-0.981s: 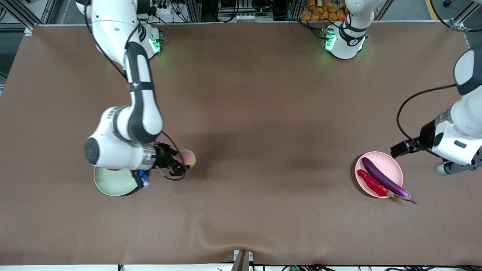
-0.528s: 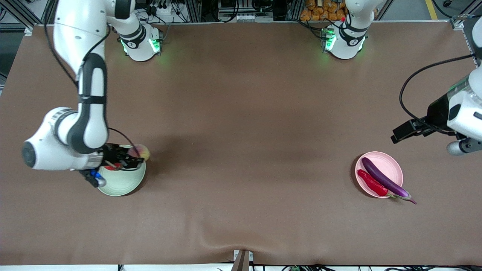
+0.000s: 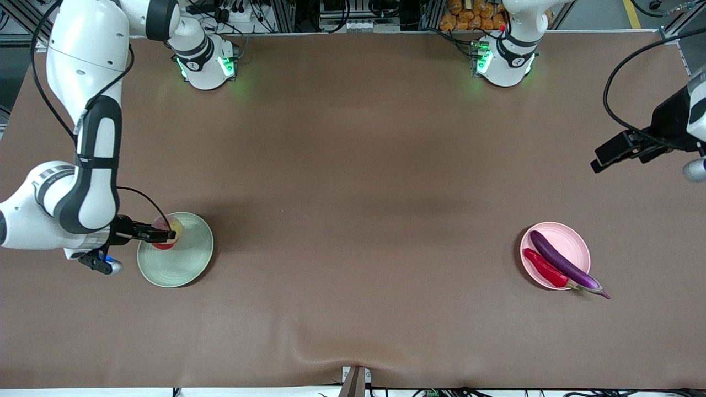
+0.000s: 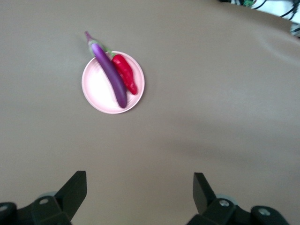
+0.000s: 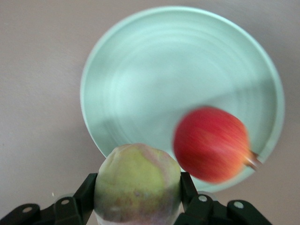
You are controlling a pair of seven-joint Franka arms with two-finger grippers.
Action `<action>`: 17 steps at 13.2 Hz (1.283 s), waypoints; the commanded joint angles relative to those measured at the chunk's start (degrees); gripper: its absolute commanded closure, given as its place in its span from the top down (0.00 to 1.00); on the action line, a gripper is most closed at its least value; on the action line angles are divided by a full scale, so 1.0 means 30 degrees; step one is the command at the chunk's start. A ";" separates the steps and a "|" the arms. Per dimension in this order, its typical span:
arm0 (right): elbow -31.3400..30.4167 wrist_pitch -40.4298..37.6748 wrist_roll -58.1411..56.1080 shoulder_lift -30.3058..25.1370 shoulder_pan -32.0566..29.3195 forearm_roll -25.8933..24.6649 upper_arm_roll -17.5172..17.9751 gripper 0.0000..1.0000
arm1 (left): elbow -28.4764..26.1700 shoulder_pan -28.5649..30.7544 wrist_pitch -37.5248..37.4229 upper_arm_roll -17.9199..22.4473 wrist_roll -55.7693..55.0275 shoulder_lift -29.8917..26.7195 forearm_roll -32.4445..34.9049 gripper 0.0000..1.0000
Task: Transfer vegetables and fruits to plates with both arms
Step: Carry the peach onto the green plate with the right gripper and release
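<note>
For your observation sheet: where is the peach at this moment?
The peach is gripped in the right hand, held over the pale green plate at the right arm's end of the table, just above the red pomegranate.

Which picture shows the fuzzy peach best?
The right wrist view: the peach fills the foreground, clamped in the right pincer over the green plate. The front view shows only a sliver. The left wrist view shows none.

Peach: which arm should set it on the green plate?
Right. Its claw is shut on the peach over the green plate, beside the pomegranate. The left claw is open, empty, above bare table near the pink plate.
</note>
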 commanded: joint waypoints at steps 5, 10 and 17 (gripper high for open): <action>0.0211 0.3119 -0.1574 0.0154 -0.1943 -0.0532 0.3168 1.00 | -0.3326 -0.6504 -0.0417 0.7550 0.0373 -0.2863 -0.0583 1.00; 0.0268 0.0688 -0.1174 -0.0896 -0.1827 -0.1317 0.2787 1.00 | -0.3268 -0.5301 -0.0418 0.6465 0.0373 -0.3010 -0.0613 1.00; 0.0298 -0.2413 0.2258 -0.6782 -0.5396 -0.8029 0.8348 1.00 | -0.3121 -0.5301 -0.0389 0.6465 0.0344 -0.2980 -0.0584 1.00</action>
